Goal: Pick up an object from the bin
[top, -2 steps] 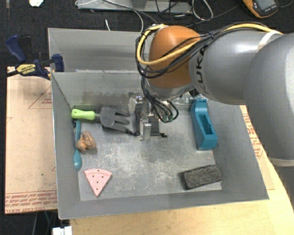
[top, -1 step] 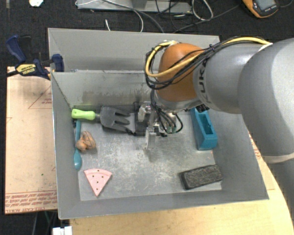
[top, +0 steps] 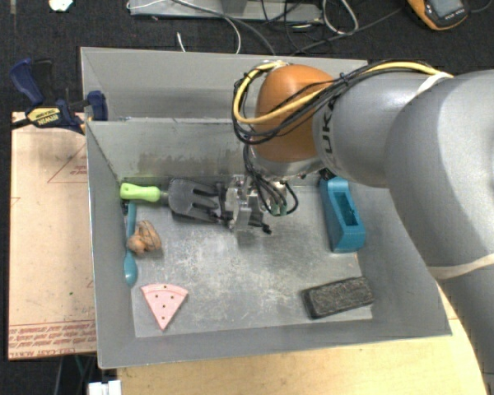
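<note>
A: Gripper status?
B: The gripper (top: 245, 211) sits view-left of the blue block (top: 343, 214), at the dark head of the green-handled spatula (top: 179, 196). I cannot tell whether it is spread or closed.
A: Risk?
B: If it is taken by the head end, the long handle would probably tip and slip free.

The arm (top: 428, 163) runs off the picture's right edge and covers the bin's (top: 230, 340) back right corner and much of its right wall. Under it, the far end of the blue box (top: 344, 220) by that wall is lost. The pincer (top: 245, 211) hides the right end of the green-handled tool's (top: 160, 193) dark head. By the left wall, a brown lump (top: 145, 239) is too small to name and overlaps a light blue utensil (top: 130, 263).
</note>
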{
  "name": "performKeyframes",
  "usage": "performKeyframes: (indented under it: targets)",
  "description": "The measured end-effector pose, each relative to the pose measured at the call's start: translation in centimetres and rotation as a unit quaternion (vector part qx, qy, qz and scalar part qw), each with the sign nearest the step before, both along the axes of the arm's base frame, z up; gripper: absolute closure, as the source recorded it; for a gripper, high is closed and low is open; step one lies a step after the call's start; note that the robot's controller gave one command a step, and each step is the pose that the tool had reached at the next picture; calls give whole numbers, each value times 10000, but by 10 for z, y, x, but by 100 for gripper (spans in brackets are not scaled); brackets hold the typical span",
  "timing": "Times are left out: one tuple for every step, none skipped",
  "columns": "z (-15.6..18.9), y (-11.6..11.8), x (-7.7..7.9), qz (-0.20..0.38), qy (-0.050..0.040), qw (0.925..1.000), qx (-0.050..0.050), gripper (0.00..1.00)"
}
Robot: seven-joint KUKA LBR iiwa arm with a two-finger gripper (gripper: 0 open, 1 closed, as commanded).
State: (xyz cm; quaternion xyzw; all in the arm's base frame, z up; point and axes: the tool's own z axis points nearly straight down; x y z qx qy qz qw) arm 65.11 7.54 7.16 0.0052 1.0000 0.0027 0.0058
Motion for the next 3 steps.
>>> performKeyframes:
  targets:
    - [0, 0, 0, -2, 1, 10000, 1, 100]
    - [61, -29, -1, -23, -42, 10000, 3, 100]
    - [122, -29, -16, 104, 25, 9999, 4, 100]
